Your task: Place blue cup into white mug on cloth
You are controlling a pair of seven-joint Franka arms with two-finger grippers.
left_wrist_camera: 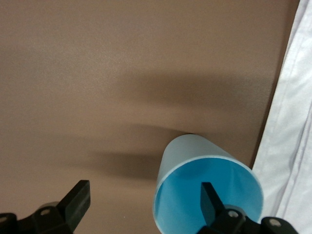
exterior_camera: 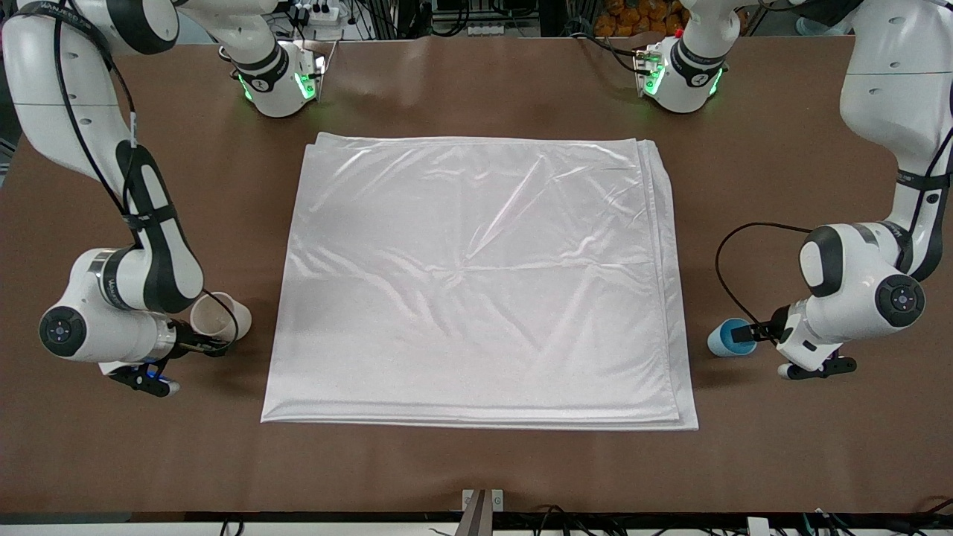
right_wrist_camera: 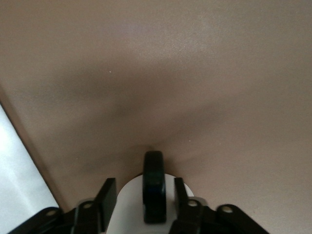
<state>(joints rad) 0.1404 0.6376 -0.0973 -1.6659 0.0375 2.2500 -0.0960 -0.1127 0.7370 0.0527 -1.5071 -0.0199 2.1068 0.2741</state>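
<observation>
Front view showed nothing placed yet: the cloth (exterior_camera: 476, 283) lay bare. Right gripper (right_wrist_camera: 144, 197), half closed, straddled the white mug (exterior_camera: 217, 316) handle at the right arm's end; left gripper (left_wrist_camera: 141, 200) gaped around the blue cup (exterior_camera: 730, 337) wall at the left arm's end.

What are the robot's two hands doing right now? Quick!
Left gripper: open, one finger inside the blue cup.
Right gripper: fingers either side of the white mug handle, not yet shut.

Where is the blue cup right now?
The blue cup stands on the bare table at the left arm's end, beside the cloth, with the open left gripper straddling its rim.
</observation>
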